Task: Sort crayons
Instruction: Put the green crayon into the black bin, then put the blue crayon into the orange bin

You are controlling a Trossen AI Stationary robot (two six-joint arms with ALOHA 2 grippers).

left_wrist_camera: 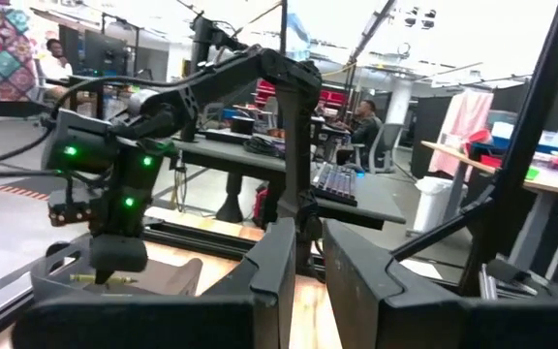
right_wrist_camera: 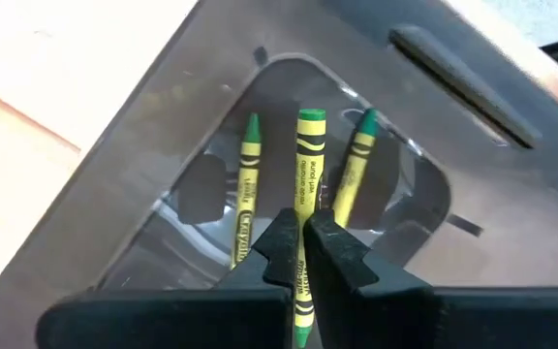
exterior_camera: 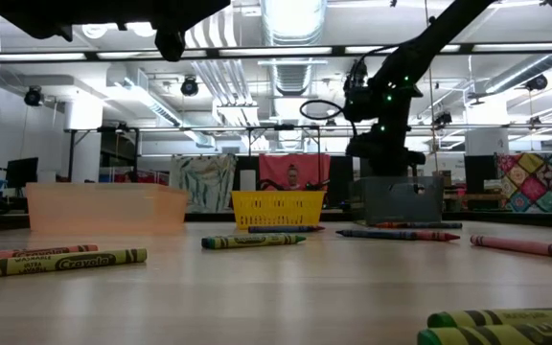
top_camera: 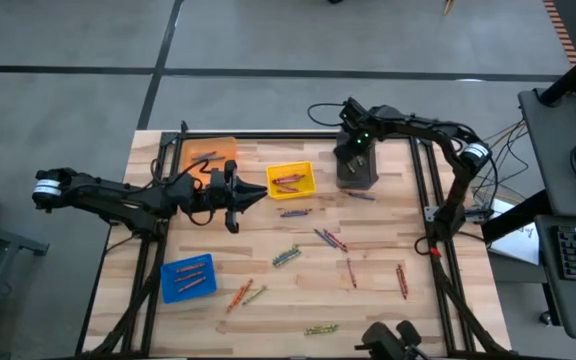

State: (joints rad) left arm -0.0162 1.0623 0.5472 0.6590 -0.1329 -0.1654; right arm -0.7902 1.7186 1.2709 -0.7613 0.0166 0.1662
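Observation:
My right gripper [right_wrist_camera: 304,225] is shut on a yellow-green crayon [right_wrist_camera: 308,155] above the grey bin [top_camera: 358,178] at the far right of the table. Two more yellow-green crayons [right_wrist_camera: 248,184] [right_wrist_camera: 353,170] lie on the bin's floor. My left gripper [top_camera: 236,200] hangs between the orange bin [top_camera: 211,152] and the yellow bin [top_camera: 291,180], its fingers [left_wrist_camera: 277,262] a narrow gap apart and empty. Loose crayons [top_camera: 330,238] [top_camera: 286,256] [top_camera: 402,280] [top_camera: 240,294] lie flat on the wood. My right gripper pinches the yellow-green crayon between its two fingertips, on the paper wrap below the crayon's middle [right_wrist_camera: 305,199], toward its green tip [right_wrist_camera: 301,334]. The fingers point down and lie across the crayon. The crayon is lifted clear above the bin's floor.
A blue bin [top_camera: 188,277] with crayons stands at the near left. The yellow bin holds red crayons. More crayons [top_camera: 295,213] lie near the front edge [top_camera: 320,329] and by the yellow bin. A black frame [top_camera: 426,200] runs along the table's edges.

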